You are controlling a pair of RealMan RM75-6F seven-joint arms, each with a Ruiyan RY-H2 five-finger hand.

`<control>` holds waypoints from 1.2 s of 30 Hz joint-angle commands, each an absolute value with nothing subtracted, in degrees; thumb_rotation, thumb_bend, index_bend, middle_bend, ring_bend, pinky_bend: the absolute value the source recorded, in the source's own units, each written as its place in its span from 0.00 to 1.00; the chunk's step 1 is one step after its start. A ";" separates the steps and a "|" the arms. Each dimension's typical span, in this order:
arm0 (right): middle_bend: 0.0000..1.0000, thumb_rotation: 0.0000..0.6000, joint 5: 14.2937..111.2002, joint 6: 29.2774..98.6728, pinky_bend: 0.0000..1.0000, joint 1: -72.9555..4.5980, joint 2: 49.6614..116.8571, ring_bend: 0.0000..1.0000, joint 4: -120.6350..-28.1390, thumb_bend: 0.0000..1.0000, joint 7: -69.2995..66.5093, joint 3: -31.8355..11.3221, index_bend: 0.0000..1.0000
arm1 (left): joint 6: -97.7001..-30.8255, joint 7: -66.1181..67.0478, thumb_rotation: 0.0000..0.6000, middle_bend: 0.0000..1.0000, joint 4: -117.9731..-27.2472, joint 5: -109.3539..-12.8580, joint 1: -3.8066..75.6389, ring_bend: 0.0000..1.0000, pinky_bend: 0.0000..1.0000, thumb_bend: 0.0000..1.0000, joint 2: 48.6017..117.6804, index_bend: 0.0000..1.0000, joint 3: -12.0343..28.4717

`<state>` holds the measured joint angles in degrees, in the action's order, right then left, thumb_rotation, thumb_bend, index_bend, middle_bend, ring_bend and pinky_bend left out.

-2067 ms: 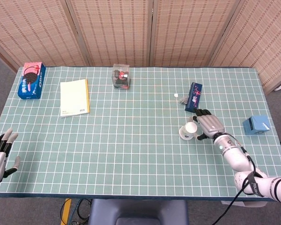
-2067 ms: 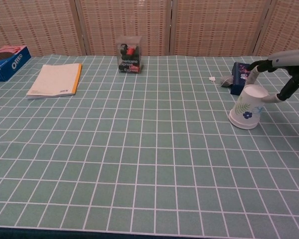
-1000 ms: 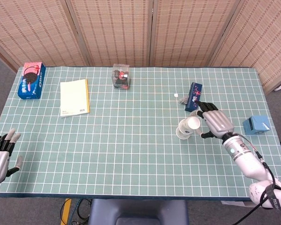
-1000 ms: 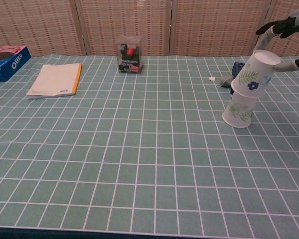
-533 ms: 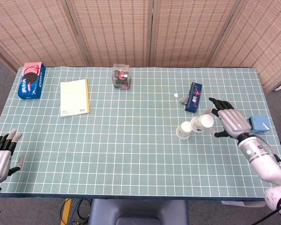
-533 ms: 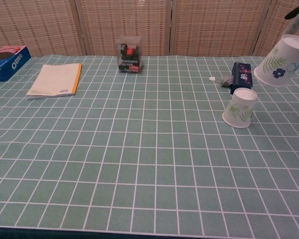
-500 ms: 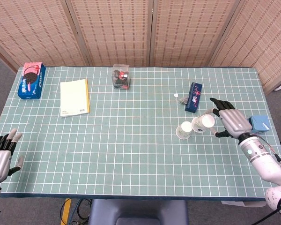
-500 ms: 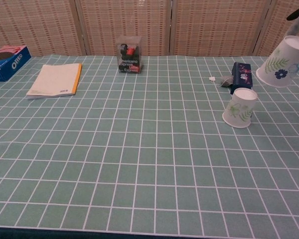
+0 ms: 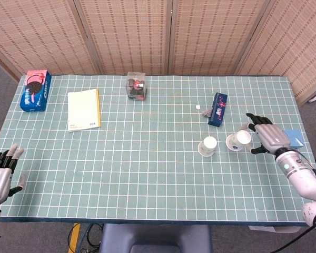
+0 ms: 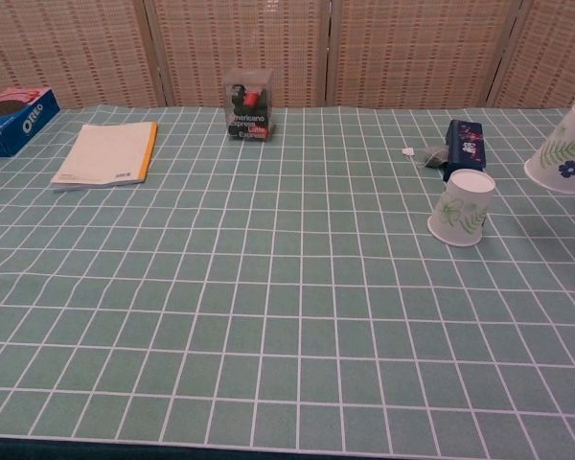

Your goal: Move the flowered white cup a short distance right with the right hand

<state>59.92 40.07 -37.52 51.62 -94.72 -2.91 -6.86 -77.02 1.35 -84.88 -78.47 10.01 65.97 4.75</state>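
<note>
Cups are what I look at first. I hold the flowered white cup [image 9: 238,140] in my right hand [image 9: 269,136], with the fingers wrapped on its side, and the cup is tipped over at a slant with its wide mouth low. In the chest view the cup [image 10: 564,153] shows leaves and a blue flower, and I cannot tell if its rim touches the green grid mat [image 9: 147,174]. It sits just to the right of a second paper cup [image 9: 207,146], which stands upside down on the mat and has green leaves on it [image 10: 463,208]. The two cups are near but apart. Behind the second cup lies a dark blue packet [image 9: 218,109], with a tiny white bit [image 9: 198,107] just left of it. To the right of my right hand I see a light blue box [image 9: 295,138], partly hidden. Far to the left of the second cup are a clear box with coffee words [image 10: 248,103], a yellow-edged notebook [image 9: 84,109] and an Oreo box [image 9: 35,90]. My left hand [image 9: 0,175] is at the near left edge of the mat, holding nothing, its fingers straight and a little apart.
</note>
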 commanded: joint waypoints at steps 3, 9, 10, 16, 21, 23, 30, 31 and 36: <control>0.00 1.00 60.01 37.74 0.00 -37.80 54.91 0.00 -90.41 0.40 -4.43 -6.46 0.33 | -77.03 1.10 1.00 0.00 -84.87 -78.47 9.99 0.00 0.00 0.49 65.88 0.00 4.75; 0.00 1.00 61.34 35.38 0.00 -38.24 58.63 0.00 -85.45 0.40 -6.39 -6.32 0.33 | -77.19 1.06 1.00 0.00 -84.98 -78.67 9.95 0.00 0.00 0.50 65.82 0.00 4.66; 0.00 1.00 61.55 35.24 0.00 -38.26 59.07 0.00 -84.90 0.40 -6.59 -6.33 0.33 | -77.17 1.02 1.00 0.00 -84.95 -78.64 9.95 0.00 0.00 0.50 65.81 0.00 4.67; 0.00 1.00 62.91 34.08 0.00 -38.41 62.09 0.00 -81.37 0.40 -8.28 -6.33 0.33 | -77.17 0.70 1.00 0.00 -84.99 -78.70 9.96 0.00 0.00 0.49 65.72 0.00 4.66; 0.00 1.00 64.10 32.61 0.00 -38.94 64.96 0.00 -78.13 0.40 -9.54 -6.29 0.33 | -77.25 0.39 1.00 0.00 -85.03 -78.79 9.91 0.00 0.00 0.50 65.59 0.00 4.64; 0.00 1.00 64.44 32.10 0.00 -39.22 65.83 0.00 -77.13 0.40 -9.85 -6.33 0.33 | -77.36 0.22 1.00 0.00 -85.06 -78.83 9.87 0.00 0.00 0.50 65.50 0.00 4.65; 0.00 1.00 64.66 30.99 0.00 -39.92 67.48 0.00 -75.19 0.40 -10.11 -6.47 0.33 | -77.89 -0.29 1.00 0.00 -85.18 -79.24 9.65 0.00 0.00 0.49 65.26 0.00 4.58; 0.00 1.00 64.66 30.83 0.00 -40.00 67.62 0.00 -74.97 0.40 -10.10 -6.45 0.33 | -77.91 -0.34 1.00 0.00 -85.19 -79.26 9.63 0.00 0.00 0.50 65.25 0.00 4.57; 0.00 1.00 64.91 28.25 0.00 -40.60 66.67 0.00 -75.59 0.34 -10.89 -6.17 0.24 | -78.00 -0.45 1.00 0.00 -85.18 -79.25 9.58 0.00 0.00 0.50 65.20 0.00 4.58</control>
<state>64.76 28.92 -40.37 67.13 -75.24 -10.54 -6.27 -78.00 -0.45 -85.19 -79.25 9.57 65.20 4.58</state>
